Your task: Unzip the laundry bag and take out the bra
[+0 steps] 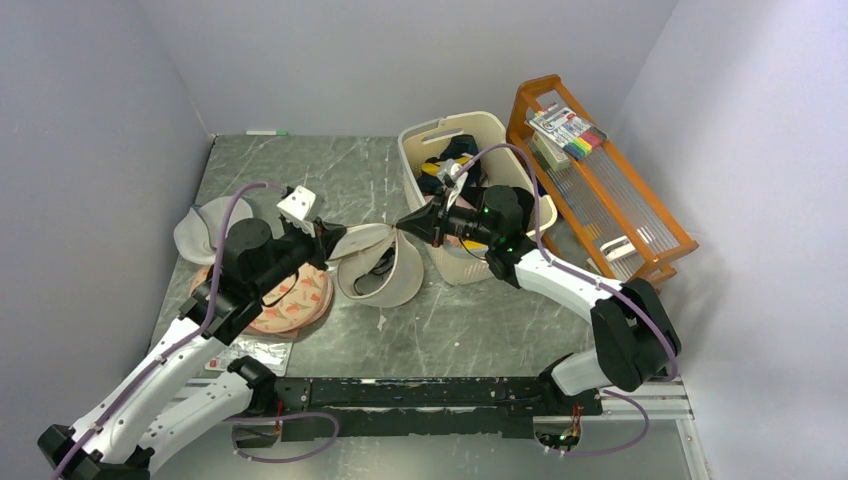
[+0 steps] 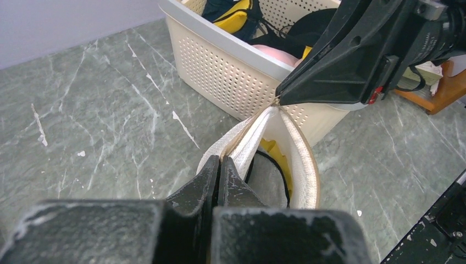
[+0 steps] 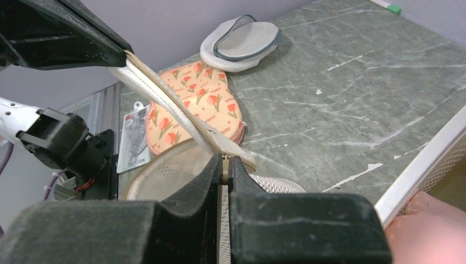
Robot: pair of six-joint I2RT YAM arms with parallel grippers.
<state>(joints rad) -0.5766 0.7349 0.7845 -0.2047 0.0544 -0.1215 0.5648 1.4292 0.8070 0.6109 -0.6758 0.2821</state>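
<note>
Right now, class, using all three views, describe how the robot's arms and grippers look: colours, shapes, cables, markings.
The left arm and right arm have white shells on long links and black joints. A mauve cable loops along each. The left gripper and right gripper are black, with tapering, rough-textured fingers. Small green lights glow near the right wrist.

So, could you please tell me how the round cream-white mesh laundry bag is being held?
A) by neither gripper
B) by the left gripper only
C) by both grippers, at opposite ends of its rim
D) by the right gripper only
C: the left gripper and the right gripper are each shut on opposite ends of the rim of the cream-white mesh laundry bag.
</note>
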